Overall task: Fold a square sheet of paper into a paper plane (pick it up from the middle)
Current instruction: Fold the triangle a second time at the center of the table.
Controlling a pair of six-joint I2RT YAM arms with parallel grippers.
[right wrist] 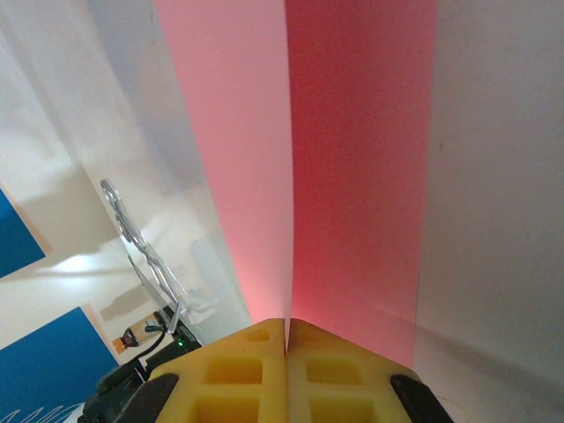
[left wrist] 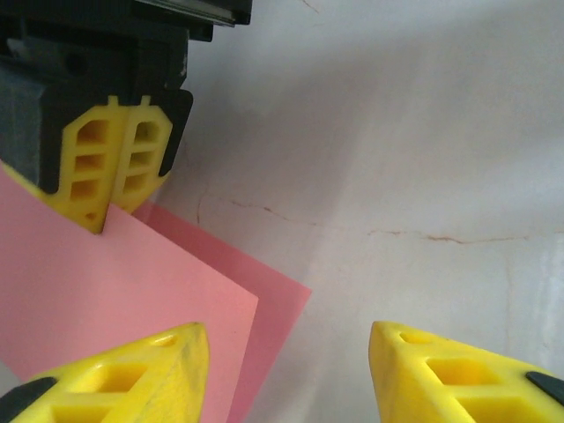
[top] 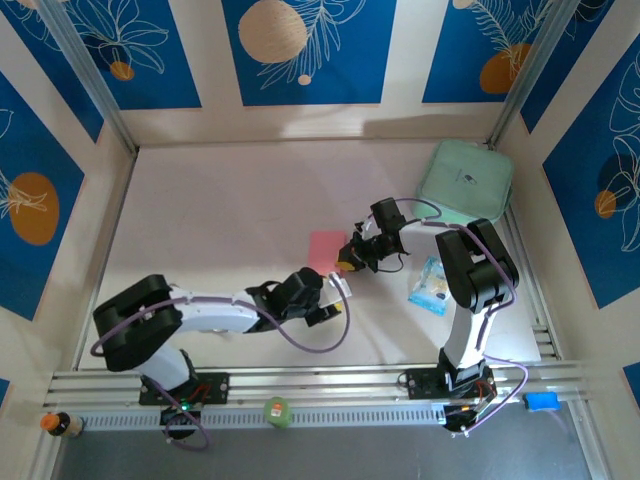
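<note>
- The square sheet of paper [top: 325, 249]: pink-red and lying on the table near its middle, between the two grippers. It is doubled over, with a paler upper flap overlapping a darker layer. It is not yet showing any dart shape, so the folding looks to be at an early step.
- Right gripper [right wrist: 286, 339]: its yellow fingers are pressing together on the sheet where the two shades meet. It is probably pinning that crease so the flap cannot spring back.
- Left gripper [left wrist: 286, 344]: it is hovering at the sheet's edge with one finger over the paper and the other over bare table. The jaws are standing apart with nothing between them, probably in position to take the free edge.
- Table [top: 200, 220]: pale, and supporting the fold.
- Mint-green case [top: 465, 172] and blue-and-white packet [top: 432, 287]: both are sitting off to the right, apart from the sheet.
</note>
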